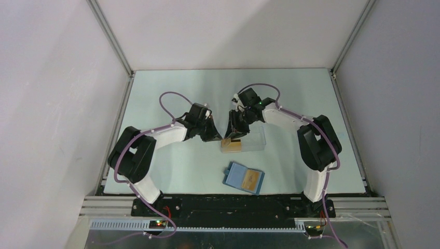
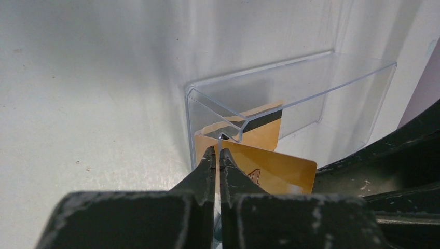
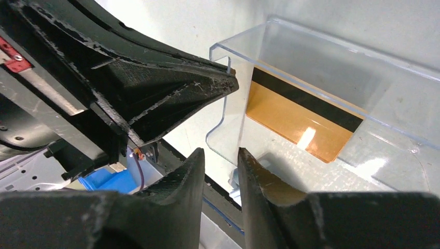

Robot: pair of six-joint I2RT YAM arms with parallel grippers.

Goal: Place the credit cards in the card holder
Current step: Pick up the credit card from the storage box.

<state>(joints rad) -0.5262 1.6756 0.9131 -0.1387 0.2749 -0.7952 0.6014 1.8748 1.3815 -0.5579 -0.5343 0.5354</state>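
Note:
Orange-gold credit cards point(image 1: 232, 146) sit at the left end of a clear plastic box point(image 1: 249, 140). One card with a black stripe point(image 3: 301, 116) lies flat inside it. Another gold card point(image 2: 275, 171) leans at the box's near edge. My left gripper point(image 2: 219, 151) is shut on the thin clear end wall of the box point(image 2: 290, 88). My right gripper point(image 3: 220, 155) is open a little, with nothing between its fingers, just in front of the box's lower corner. The blue card holder point(image 1: 236, 175) lies open nearer the arm bases, with a gold card point(image 1: 252, 179) lying on it.
Both grippers crowd the box's left end, and the left gripper's black fingers point(image 3: 171, 93) fill the upper left of the right wrist view. A strip of the blue holder point(image 3: 111, 181) shows behind them. White walls enclose the pale table point(image 1: 171, 88) on three sides.

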